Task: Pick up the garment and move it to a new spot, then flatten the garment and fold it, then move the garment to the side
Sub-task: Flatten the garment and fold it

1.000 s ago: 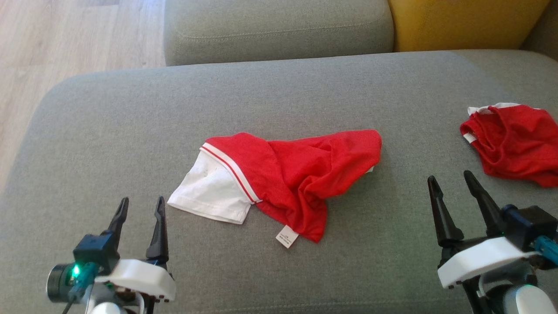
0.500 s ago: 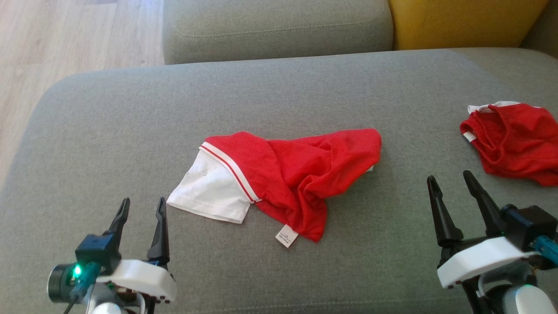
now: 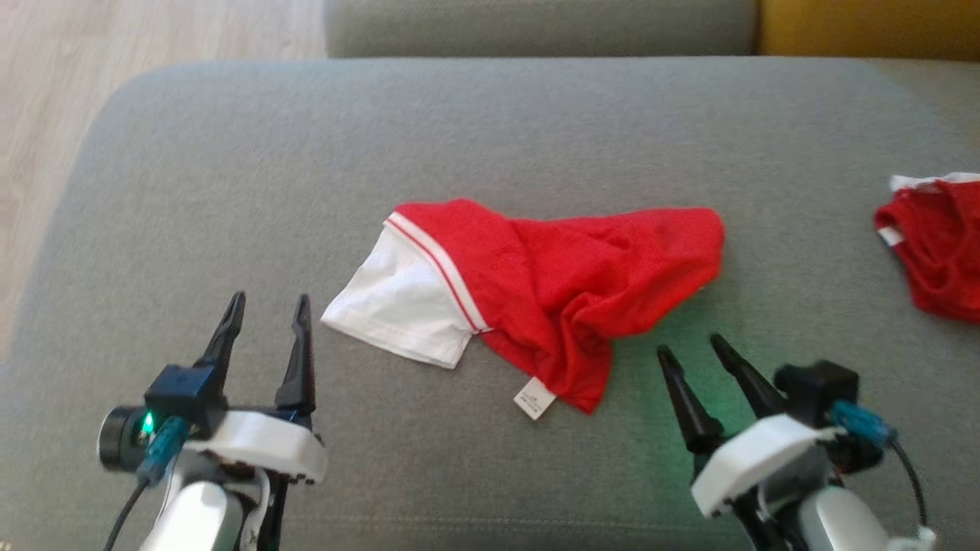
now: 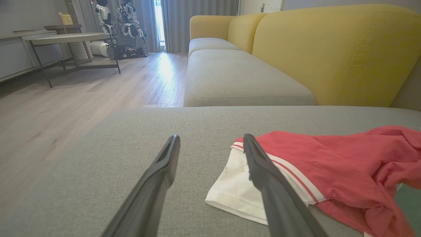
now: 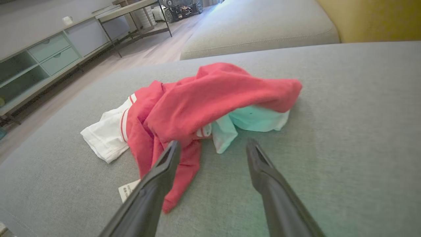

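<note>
1. My left pincer [image 3: 270, 297] stands wide open and empty at the lower left, fingers aimed up the grey sofa seat [image 3: 490, 130].
2. My right pincer [image 3: 689, 344] is spread just as wide and holds nothing. Its tips are near the garment's lower right edge but apart from it.
3. The garment [image 3: 566, 283], red with a white sleeve [image 3: 398, 306] set off by a striped band, lies crumpled mid-seat, between the two pincers and touching neither.
4. A white label [image 3: 534, 399] pokes out from its near hem onto the seat.
5. From the right wrist I see the red cloth bunched over a pale fold, tinted green.
6. A second red garment [image 3: 938, 245] lies well apart at the right edge of the head view.
7. Pale wood floor [image 3: 46, 76] shows past the seat's left end.
</note>
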Available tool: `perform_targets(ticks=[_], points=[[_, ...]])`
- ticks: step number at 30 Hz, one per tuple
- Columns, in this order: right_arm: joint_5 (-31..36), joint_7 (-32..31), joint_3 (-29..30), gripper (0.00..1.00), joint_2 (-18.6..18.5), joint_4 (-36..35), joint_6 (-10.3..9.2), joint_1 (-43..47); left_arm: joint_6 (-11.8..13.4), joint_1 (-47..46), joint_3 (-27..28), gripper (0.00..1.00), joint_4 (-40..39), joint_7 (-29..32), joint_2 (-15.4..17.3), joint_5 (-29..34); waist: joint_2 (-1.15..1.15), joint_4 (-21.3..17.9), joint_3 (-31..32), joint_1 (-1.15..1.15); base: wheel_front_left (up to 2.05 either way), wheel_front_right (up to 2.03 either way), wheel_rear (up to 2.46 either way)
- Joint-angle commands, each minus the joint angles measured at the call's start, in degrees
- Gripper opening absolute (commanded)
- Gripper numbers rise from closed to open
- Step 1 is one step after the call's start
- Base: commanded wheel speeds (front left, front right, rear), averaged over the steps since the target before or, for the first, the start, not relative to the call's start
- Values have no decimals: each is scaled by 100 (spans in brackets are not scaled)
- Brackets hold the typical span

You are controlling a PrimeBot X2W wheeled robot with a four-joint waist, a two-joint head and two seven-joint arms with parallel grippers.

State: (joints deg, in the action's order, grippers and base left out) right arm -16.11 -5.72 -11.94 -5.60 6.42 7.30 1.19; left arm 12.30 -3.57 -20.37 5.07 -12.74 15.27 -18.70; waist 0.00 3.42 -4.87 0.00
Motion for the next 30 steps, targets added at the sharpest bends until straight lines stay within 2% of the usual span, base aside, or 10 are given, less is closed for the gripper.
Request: perform_targets(ticks=[1,7,8,9,10,17,23,30], points=[[-37,84,-171,100,3,-98,19,-355,-36,-333,177,100,-155,-57,47,54,0,170,-165,0,0,0,0],[-451,397,-536,100,97,686,19,-1030,-111,-654,97,100,-20,-142,-55,123,0,413,-415,0,0,0,0],[-481,452,-567,95,92,746,19,-1100,-117,-680,94,100,-2,-152,-70,126,0,428,-435,0,0,0,0],[-497,501,-582,42,77,793,19,-1158,-121,-700,94,100,16,-161,-84,129,0,436,-447,0,0,0,0],[-512,556,-576,0,56,814,19,-1201,-123,-716,95,100,28,-169,-97,132,0,441,-465,0,0,0,0],[-446,716,-97,0,-236,398,19,-1165,-138,-779,132,100,56,-207,-143,156,0,360,-553,0,0,0,0],[-385,391,485,0,-412,-315,19,-950,-163,-861,167,100,41,-219,-162,193,0,239,-667,0,0,0,0],[-442,84,754,0,-537,-633,19,-1004,-197,-959,192,100,44,-223,-209,226,0,180,-788,0,0,0,0]])
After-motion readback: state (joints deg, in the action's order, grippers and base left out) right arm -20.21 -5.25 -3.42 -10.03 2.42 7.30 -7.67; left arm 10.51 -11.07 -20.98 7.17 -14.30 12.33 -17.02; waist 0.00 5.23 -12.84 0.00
